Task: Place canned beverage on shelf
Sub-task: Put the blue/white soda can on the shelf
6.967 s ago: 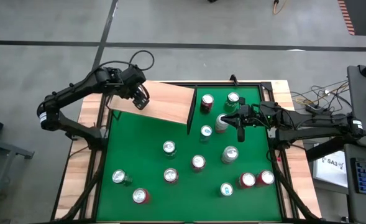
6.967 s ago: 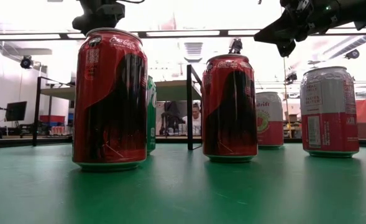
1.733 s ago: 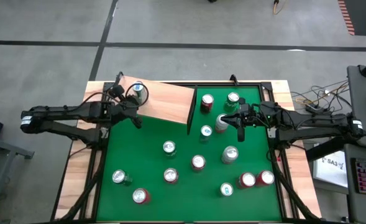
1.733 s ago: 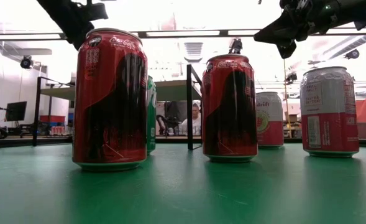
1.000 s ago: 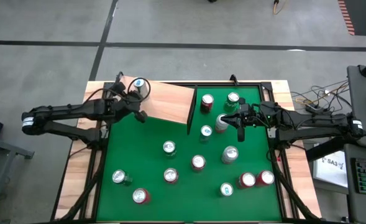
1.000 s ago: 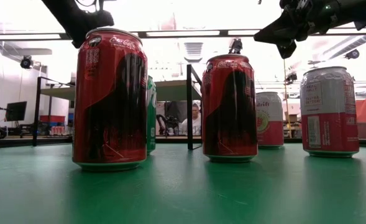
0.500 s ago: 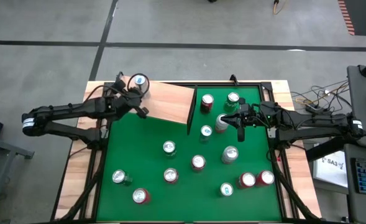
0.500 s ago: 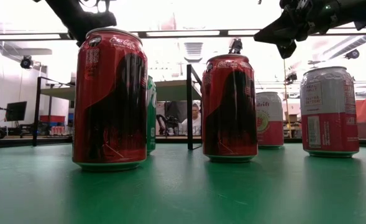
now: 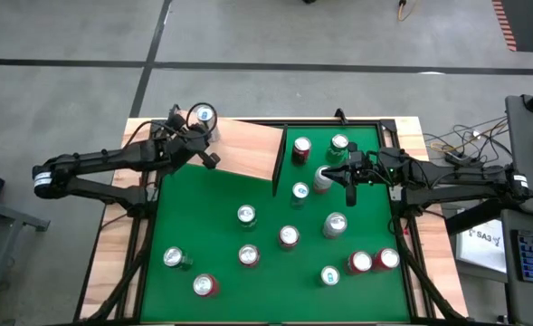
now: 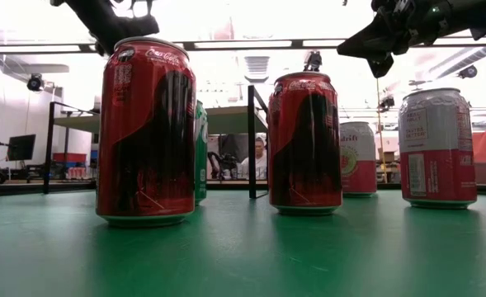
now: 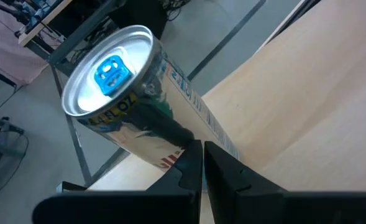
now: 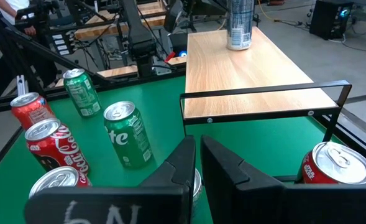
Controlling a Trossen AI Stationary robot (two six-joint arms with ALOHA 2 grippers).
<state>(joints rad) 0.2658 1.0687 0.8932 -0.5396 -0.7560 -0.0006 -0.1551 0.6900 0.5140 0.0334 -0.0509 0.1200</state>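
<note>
A tall pale can with a blue tab (image 9: 203, 115) (image 11: 130, 99) stands upright on its base at the far left corner of the pale wood shelf (image 9: 239, 149) (image 12: 251, 68). It also shows far off in the right wrist view, as the pale can (image 12: 240, 25). My left gripper (image 9: 197, 133) (image 11: 201, 149) is shut, on the table-near side of that can and low against it. My right gripper (image 9: 337, 172) (image 12: 198, 146) is shut and holds nothing. It hangs above a silver can (image 9: 322, 178) right of the shelf's dark end panel (image 9: 280, 156). My left gripper has its shut fingertips (image 11: 192, 149) at the can's lower side wall (image 11: 170, 152), slanting down from the table's near side. The can stays upright with its base on the shelf. Whether the tips touch the wall or stop just short, I cannot tell.
Several red, green and silver cans stand on the green table, among them a red one (image 9: 300, 149) and a green one (image 9: 339, 145) at the far edge. Two red cans (image 10: 146, 132) (image 10: 305, 140) fill the low view. The shelf's board right of the pale can is bare.
My left gripper, now shut, has moved toward the table's far edge. The pale can has slid upright along the shelf toward the shelf's far edge.
</note>
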